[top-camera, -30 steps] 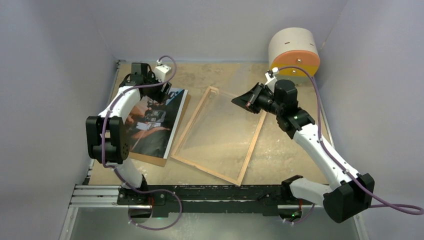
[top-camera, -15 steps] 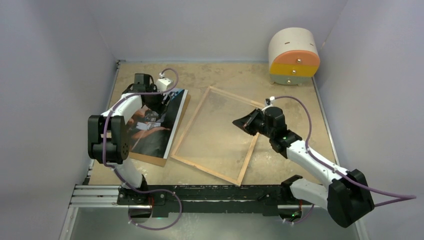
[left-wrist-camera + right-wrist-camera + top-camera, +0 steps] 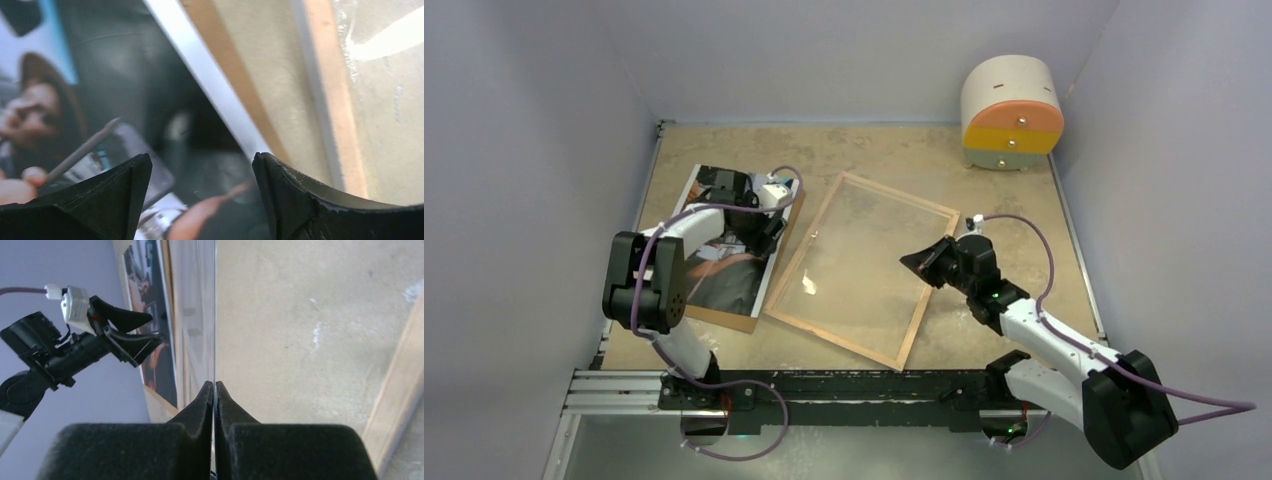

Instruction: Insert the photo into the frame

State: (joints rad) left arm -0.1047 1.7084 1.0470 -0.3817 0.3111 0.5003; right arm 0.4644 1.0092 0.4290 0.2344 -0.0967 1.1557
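Note:
The photo (image 3: 724, 255) lies face up on a brown hardboard sheet (image 3: 724, 318) at the left. The frame (image 3: 834, 340) lies wood side up in the middle. My right gripper (image 3: 916, 262) is shut on the right edge of the clear glass pane (image 3: 864, 250), which sits low over the frame. In the right wrist view the pane (image 3: 214, 315) runs edge-on out from between my shut right gripper (image 3: 214, 385). My left gripper (image 3: 769, 215) is open and empty just above the photo's right edge. The left wrist view shows the left gripper (image 3: 200, 160) over the photo (image 3: 100, 100).
A round drawer unit (image 3: 1012, 110) in white, orange and yellow stands at the back right corner. Grey walls close in the tabletop at left, back and right. The frame's rail (image 3: 335, 100) lies just right of the left gripper.
My right arm has drawn back and lowered the glass pane from a raised tilt down onto the frame. My left gripper has moved from the photo's far end to its right edge.

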